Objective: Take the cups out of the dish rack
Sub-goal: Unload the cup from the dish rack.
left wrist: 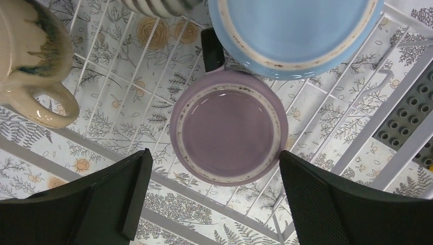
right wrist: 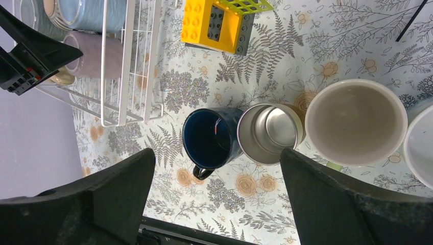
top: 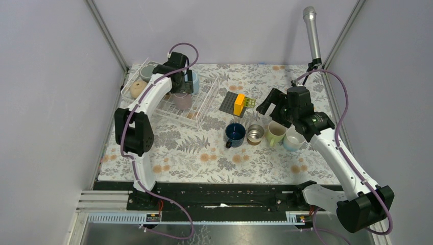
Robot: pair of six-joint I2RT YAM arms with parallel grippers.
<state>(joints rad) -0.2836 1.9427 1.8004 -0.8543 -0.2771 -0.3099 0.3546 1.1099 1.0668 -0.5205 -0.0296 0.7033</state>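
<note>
The mauve cup (left wrist: 229,127) stands inverted in the rack (top: 201,109), far left, under the spread left gripper (left wrist: 213,166); the jaws should be lowered astride it, clear of the blue cup (left wrist: 293,35).

A robot test cell in a lab. Plain pale-grey panel walls (top: 46,102) and slanting aluminium posts (top: 108,38) enclose a tabletop under a fern-and-flower printed cloth (top: 194,158). A white-and-black left robot arm (top: 150,94) and its right twin (top: 337,153) are bolted to a black base rail (top: 230,196) at the near edge.
</note>
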